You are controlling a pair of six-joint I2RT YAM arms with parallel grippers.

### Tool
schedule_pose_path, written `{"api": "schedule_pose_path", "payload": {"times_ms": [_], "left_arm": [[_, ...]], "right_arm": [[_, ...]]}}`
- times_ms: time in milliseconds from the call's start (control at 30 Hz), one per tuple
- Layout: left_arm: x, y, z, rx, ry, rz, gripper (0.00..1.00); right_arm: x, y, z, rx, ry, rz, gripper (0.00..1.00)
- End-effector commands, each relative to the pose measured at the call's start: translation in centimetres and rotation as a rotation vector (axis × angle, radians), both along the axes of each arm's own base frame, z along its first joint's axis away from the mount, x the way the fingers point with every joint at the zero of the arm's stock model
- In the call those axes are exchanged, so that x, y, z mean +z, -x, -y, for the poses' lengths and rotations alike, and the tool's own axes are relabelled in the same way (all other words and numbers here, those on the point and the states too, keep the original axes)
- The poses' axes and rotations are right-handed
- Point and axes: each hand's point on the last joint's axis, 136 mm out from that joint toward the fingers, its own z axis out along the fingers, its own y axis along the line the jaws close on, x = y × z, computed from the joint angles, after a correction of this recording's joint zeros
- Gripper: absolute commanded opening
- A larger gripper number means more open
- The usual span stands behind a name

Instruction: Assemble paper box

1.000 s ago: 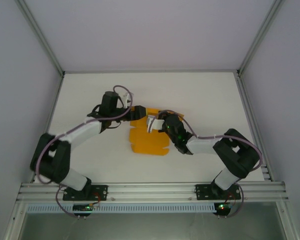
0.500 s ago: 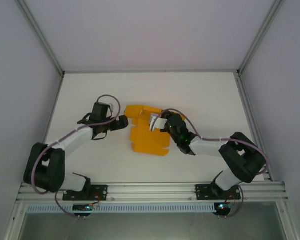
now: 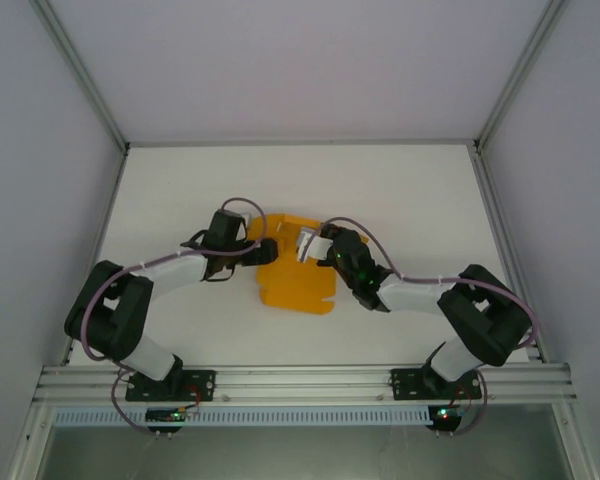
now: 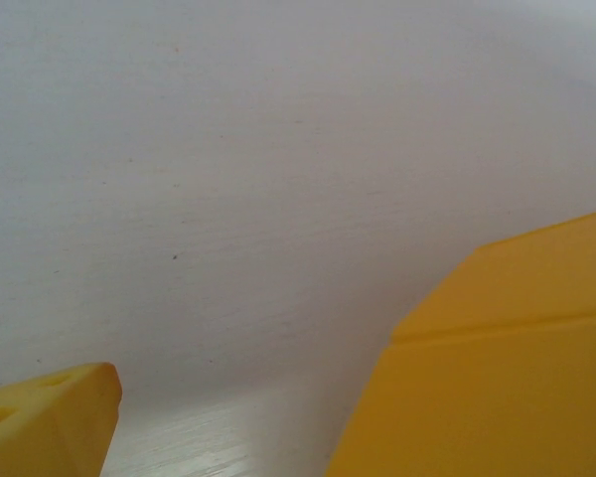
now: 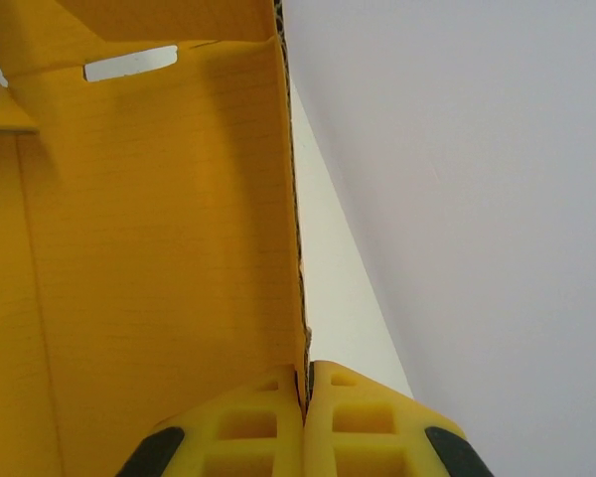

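**Support:** flat white rectangular table (image 3: 410,190), matte finish, closed in by pale grey enclosure walls (image 3: 300,70) on its left, right and far sides. A ribbed aluminium rail (image 3: 300,380) runs along the near edge. In the right wrist view a narrow cream strip of the same surface (image 5: 343,298) shows beside the card.

**Lying on it:** one paper box (image 3: 298,285), unassembled. It is a thin orange-yellow die-cut card sheet with creases, flaps and a cut slot.

**Position:** about mid-table, slightly left of centre and well apart from every wall.

**Condition:** the near panel lies flat on the surface with a notched near edge. The far panels are folded up off the surface.
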Motion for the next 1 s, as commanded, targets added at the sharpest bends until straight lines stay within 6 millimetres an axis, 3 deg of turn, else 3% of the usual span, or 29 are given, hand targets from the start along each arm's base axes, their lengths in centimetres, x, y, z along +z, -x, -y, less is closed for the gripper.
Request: {"api": "schedule_pose_path", "payload": {"times_ms": [0,300,400,533,767,967], "left_arm": [[1.0,-1.5,0.5,0.035,-0.011,0.074,0.96],[0.5,-1.8,0.8,0.040,-0.113,0.098,1.00],[1.4,-1.6,0.9,0.021,-0.102,0.116,0.99],[4.1,-1.3,0.4,0.013,-0.102,0.169,1.00],[9.2,-0.7,-3.9,0.088,-0.063,0.233,1.00],[10.8,-1.6,-8.5,0.200,-0.093,0.251,1.00]], "right_arm": [[0.8,0.1,-1.3,0.019,-0.054,0.004,0.04],[0.6,0.9,-1.7,0.044,-0.072,-0.010,0.05],[0.3,0.9,-1.5,0.042,-0.046,-0.011,0.05],[0.2,0.5,-0.9,0.033,-0.009,-0.016,0.05],[-0.1,-0.5,-0.2,0.031,0.105,-0.011,0.05],[0.0,-1.3,-0.4,0.039,0.216,0.051,0.05]]}}
